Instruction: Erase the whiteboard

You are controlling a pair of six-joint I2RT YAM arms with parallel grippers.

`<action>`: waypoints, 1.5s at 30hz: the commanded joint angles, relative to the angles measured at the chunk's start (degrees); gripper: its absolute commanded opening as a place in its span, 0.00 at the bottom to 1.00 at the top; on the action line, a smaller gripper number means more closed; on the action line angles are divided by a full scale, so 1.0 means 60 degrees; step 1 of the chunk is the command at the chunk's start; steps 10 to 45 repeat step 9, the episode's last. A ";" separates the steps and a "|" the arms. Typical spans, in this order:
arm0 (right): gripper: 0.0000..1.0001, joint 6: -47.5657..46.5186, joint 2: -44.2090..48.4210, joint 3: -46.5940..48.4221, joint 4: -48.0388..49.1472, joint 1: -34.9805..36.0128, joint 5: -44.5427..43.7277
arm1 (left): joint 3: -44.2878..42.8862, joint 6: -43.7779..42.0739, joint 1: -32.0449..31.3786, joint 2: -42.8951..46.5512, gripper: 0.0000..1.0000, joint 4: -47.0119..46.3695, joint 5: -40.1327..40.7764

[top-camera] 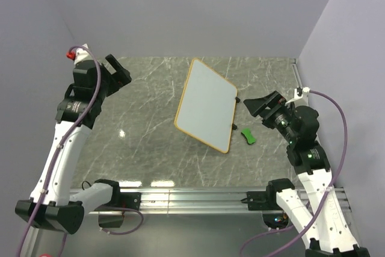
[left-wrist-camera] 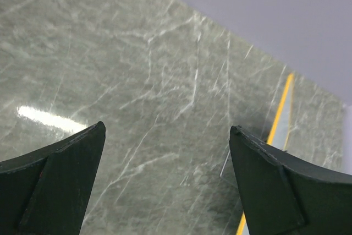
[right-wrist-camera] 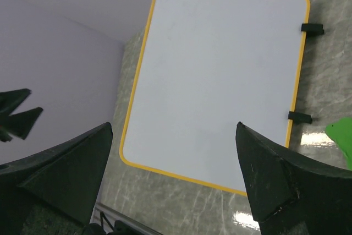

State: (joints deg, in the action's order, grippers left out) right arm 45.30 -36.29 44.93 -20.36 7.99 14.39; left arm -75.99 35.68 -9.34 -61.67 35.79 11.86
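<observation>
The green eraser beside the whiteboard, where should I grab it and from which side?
Probably pinch the green eraser across its short width, mid-length, coming straight down from above: it lies flat on the table, small and elongated, clear of the whiteboard.

The marbled table bears the whiteboard, green eraser just beside.

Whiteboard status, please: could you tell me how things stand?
Left hand open, empty. Right hand open, empty. Whiteboard on table, no marks visible. Green eraser loose beside it, nothing blocking.
</observation>
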 commanded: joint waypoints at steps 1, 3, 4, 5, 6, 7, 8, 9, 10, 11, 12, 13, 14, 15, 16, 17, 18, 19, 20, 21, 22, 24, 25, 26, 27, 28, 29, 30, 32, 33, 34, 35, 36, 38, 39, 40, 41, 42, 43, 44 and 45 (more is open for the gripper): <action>1.00 -0.0078 0.0175 0.0363 0.0332 -0.0028 -0.0333 | 0.0228 0.0059 0.0019 -0.0166 0.99 -0.0208 -0.0394; 1.00 0.0038 0.0219 0.0349 0.0171 -0.0013 -0.0435 | 0.0228 0.0103 0.0005 -0.0152 0.99 -0.0194 -0.0467; 1.00 0.0053 0.0233 0.0378 0.0113 -0.0028 -0.0465 | 0.0213 0.0103 0.0005 -0.0166 0.99 -0.0194 -0.0496; 1.00 0.0009 0.0291 0.0335 0.0112 -0.0013 -0.0436 | 0.0199 0.0117 0.0005 -0.0152 1.00 -0.0194 -0.0569; 1.00 -0.0006 0.0307 0.0262 0.0228 -0.0028 -0.0160 | 0.0169 0.0103 0.0005 -0.0137 0.99 -0.0208 -0.0613; 1.00 -0.0020 0.0307 0.0276 0.0229 -0.0028 -0.0187 | 0.0140 0.0074 0.0005 -0.0137 0.99 -0.0223 -0.0628; 1.00 -0.0006 0.0307 0.0334 -0.0032 -0.0013 -0.0346 | 0.0111 -0.0100 0.0005 -0.0137 1.00 -0.0237 -0.0614; 1.00 0.0038 0.0321 0.0363 -0.0136 -0.0013 -0.0653 | -0.0034 -0.0204 -0.0024 -0.0151 0.99 -0.0223 -0.0556; 1.00 0.0038 0.0321 0.0363 -0.0136 -0.0013 -0.0653 | -0.0034 -0.0204 -0.0024 -0.0151 0.99 -0.0223 -0.0556; 1.00 0.0038 0.0321 0.0363 -0.0136 -0.0013 -0.0653 | -0.0034 -0.0204 -0.0024 -0.0151 0.99 -0.0223 -0.0556; 1.00 0.0038 0.0321 0.0363 -0.0136 -0.0013 -0.0653 | -0.0034 -0.0204 -0.0024 -0.0151 0.99 -0.0223 -0.0556; 1.00 0.0038 0.0321 0.0363 -0.0136 -0.0013 -0.0653 | -0.0034 -0.0204 -0.0024 -0.0151 0.99 -0.0223 -0.0556; 1.00 0.0038 0.0321 0.0363 -0.0136 -0.0013 -0.0653 | -0.0034 -0.0204 -0.0024 -0.0151 0.99 -0.0223 -0.0556; 1.00 0.0038 0.0321 0.0363 -0.0136 -0.0013 -0.0653 | -0.0034 -0.0204 -0.0024 -0.0151 0.99 -0.0223 -0.0556; 1.00 0.0038 0.0321 0.0363 -0.0136 -0.0013 -0.0653 | -0.0034 -0.0204 -0.0024 -0.0151 0.99 -0.0223 -0.0556; 1.00 0.0038 0.0321 0.0363 -0.0136 -0.0013 -0.0653 | -0.0034 -0.0204 -0.0024 -0.0151 0.99 -0.0223 -0.0556; 1.00 0.0038 0.0321 0.0363 -0.0136 -0.0013 -0.0653 | -0.0034 -0.0204 -0.0024 -0.0151 0.99 -0.0223 -0.0556; 1.00 0.0038 0.0321 0.0363 -0.0136 -0.0013 -0.0653 | -0.0034 -0.0204 -0.0024 -0.0151 0.99 -0.0223 -0.0556; 1.00 0.0038 0.0321 0.0363 -0.0136 -0.0013 -0.0653 | -0.0034 -0.0204 -0.0024 -0.0151 0.99 -0.0223 -0.0556; 1.00 0.0038 0.0321 0.0363 -0.0136 -0.0013 -0.0653 | -0.0034 -0.0204 -0.0024 -0.0151 0.99 -0.0223 -0.0556; 1.00 0.0038 0.0321 0.0363 -0.0136 -0.0013 -0.0653 | -0.0034 -0.0204 -0.0024 -0.0151 0.99 -0.0223 -0.0556; 1.00 0.0038 0.0321 0.0363 -0.0136 -0.0013 -0.0653 | -0.0034 -0.0204 -0.0024 -0.0151 0.99 -0.0223 -0.0556; 1.00 0.0038 0.0321 0.0363 -0.0136 -0.0013 -0.0653 | -0.0034 -0.0204 -0.0024 -0.0151 0.99 -0.0223 -0.0556; 1.00 0.0038 0.0321 0.0363 -0.0136 -0.0013 -0.0653 | -0.0034 -0.0204 -0.0024 -0.0151 0.99 -0.0223 -0.0556; 1.00 0.0038 0.0321 0.0363 -0.0136 -0.0013 -0.0653 | -0.0034 -0.0204 -0.0024 -0.0151 0.99 -0.0223 -0.0556; 1.00 0.0038 0.0321 0.0363 -0.0136 -0.0013 -0.0653 | -0.0034 -0.0204 -0.0024 -0.0151 0.99 -0.0223 -0.0556; 1.00 0.0038 0.0321 0.0363 -0.0136 -0.0013 -0.0653 | -0.0034 -0.0204 -0.0024 -0.0151 0.99 -0.0223 -0.0556; 1.00 0.0038 0.0321 0.0363 -0.0136 -0.0013 -0.0653 | -0.0034 -0.0204 -0.0024 -0.0151 0.99 -0.0223 -0.0556; 1.00 0.0038 0.0321 0.0363 -0.0136 -0.0013 -0.0653 | -0.0034 -0.0204 -0.0024 -0.0151 0.99 -0.0223 -0.0556; 1.00 0.0038 0.0321 0.0363 -0.0136 -0.0013 -0.0653 | -0.0034 -0.0204 -0.0024 -0.0151 0.99 -0.0223 -0.0556; 1.00 0.0038 0.0321 0.0363 -0.0136 -0.0013 -0.0653 | -0.0034 -0.0204 -0.0024 -0.0151 0.99 -0.0223 -0.0556; 1.00 0.0038 0.0321 0.0363 -0.0136 -0.0013 -0.0653 | -0.0034 -0.0204 -0.0024 -0.0151 0.99 -0.0223 -0.0556; 1.00 0.0038 0.0321 0.0363 -0.0136 -0.0013 -0.0653 | -0.0034 -0.0204 -0.0024 -0.0151 0.99 -0.0223 -0.0556; 1.00 0.0038 0.0321 0.0363 -0.0136 -0.0013 -0.0653 | -0.0034 -0.0204 -0.0024 -0.0151 0.99 -0.0223 -0.0556; 1.00 0.0038 0.0321 0.0363 -0.0136 -0.0013 -0.0653 | -0.0034 -0.0204 -0.0024 -0.0151 0.99 -0.0223 -0.0556; 1.00 0.0038 0.0321 0.0363 -0.0136 -0.0013 -0.0653 | -0.0034 -0.0204 -0.0024 -0.0151 0.99 -0.0223 -0.0556; 1.00 0.0038 0.0321 0.0363 -0.0136 -0.0013 -0.0653 | -0.0034 -0.0204 -0.0024 -0.0151 0.99 -0.0223 -0.0556; 1.00 0.0038 0.0321 0.0363 -0.0136 -0.0013 -0.0653 | -0.0034 -0.0204 -0.0024 -0.0151 0.99 -0.0223 -0.0556; 1.00 0.0038 0.0321 0.0363 -0.0136 -0.0013 -0.0653 | -0.0034 -0.0204 -0.0024 -0.0151 0.99 -0.0223 -0.0556; 1.00 0.0038 0.0321 0.0363 -0.0136 -0.0013 -0.0653 | -0.0034 -0.0204 -0.0024 -0.0151 0.99 -0.0223 -0.0556; 1.00 0.0038 0.0321 0.0363 -0.0136 -0.0013 -0.0653 | -0.0034 -0.0204 -0.0024 -0.0151 0.99 -0.0223 -0.0556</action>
